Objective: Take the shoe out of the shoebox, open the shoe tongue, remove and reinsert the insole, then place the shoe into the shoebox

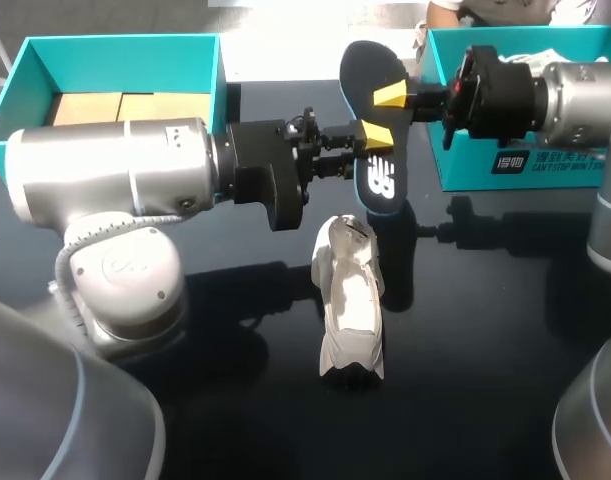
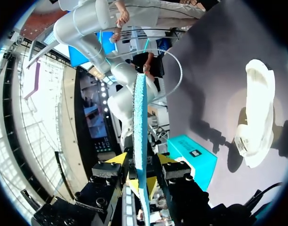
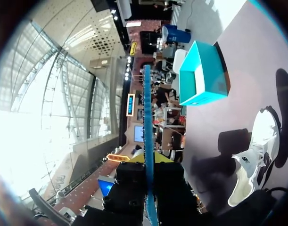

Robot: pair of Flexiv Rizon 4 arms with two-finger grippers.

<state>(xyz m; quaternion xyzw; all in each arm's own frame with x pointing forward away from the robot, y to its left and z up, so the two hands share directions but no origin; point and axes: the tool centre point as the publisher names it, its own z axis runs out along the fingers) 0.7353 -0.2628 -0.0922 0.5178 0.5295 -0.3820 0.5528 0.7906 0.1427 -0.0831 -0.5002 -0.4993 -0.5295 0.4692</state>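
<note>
Both the left claw (image 1: 373, 137) and the right claw (image 1: 391, 96) pinched the dark foam insole (image 1: 368, 62) above the white mesh sneaker (image 1: 350, 300), probably regripping it before reinsertion.

- The dark, glossy table (image 1: 485, 330) carries three things — a shoe and two boxes.
- A white shoe (image 1: 350, 300) lies near the table's middle, its length running from far edge to near edge, well apart from both boxes.
- An open teal box (image 1: 120, 40) sits at the far left corner, with tan cardboard pieces (image 1: 120, 107) inside.
- A second teal box (image 1: 525, 165) — also open — sits at the far right corner.
</note>
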